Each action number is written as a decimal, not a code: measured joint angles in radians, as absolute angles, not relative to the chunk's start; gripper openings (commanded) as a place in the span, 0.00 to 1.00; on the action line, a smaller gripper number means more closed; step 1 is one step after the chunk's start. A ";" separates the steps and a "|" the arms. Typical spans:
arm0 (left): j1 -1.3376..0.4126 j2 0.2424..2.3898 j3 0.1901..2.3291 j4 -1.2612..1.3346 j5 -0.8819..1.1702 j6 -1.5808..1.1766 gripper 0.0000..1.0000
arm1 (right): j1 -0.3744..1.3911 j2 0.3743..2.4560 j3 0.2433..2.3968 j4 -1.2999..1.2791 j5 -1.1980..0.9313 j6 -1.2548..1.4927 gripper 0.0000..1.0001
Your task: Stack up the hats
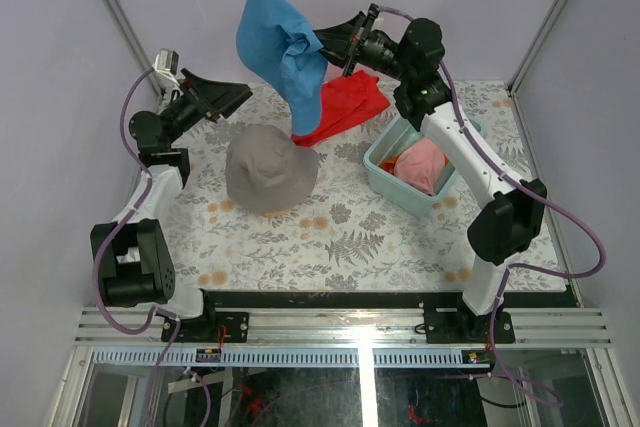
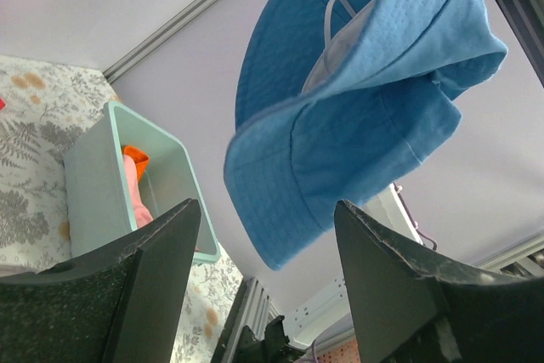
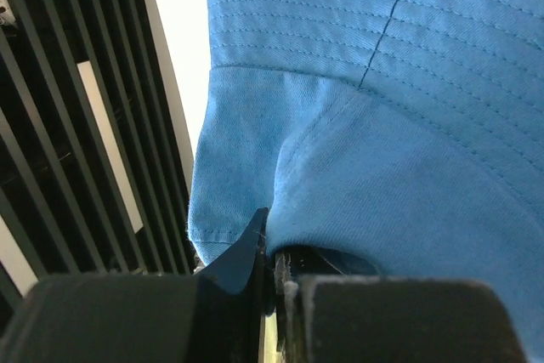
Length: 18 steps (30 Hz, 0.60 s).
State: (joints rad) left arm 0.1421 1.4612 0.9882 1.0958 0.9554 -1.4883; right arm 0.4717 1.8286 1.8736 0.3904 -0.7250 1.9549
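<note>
r gripper (image 3: pixel 270 254) clamped on floppy stitched blue hat (image 1: pixel 280 42); l gripper (image 2: pixel 265 218) jaws apart, empty.

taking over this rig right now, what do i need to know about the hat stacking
Right hand: shut on the blue hat, holding it in the air over the back of the table.
Left hand: open, empty, raised left of that hat.
Grey hat: crown up on the table, nothing on it.
Pink hat and orange hat: in the teal bin.
Done: no stack on the table yet.
Left: probably blue onto grey, then the two from the bin.
</note>
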 measured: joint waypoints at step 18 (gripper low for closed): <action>0.072 1.566 1.101 1.227 0.889 -1.497 0.16 | 0.495 1.831 1.768 0.484 -0.723 2.053 0.00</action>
State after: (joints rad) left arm 0.0715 1.5661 1.1011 1.2266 0.8890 -1.4967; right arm 0.4950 1.8313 1.7679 0.4843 -0.7227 2.0525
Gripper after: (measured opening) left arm 0.296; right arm 0.029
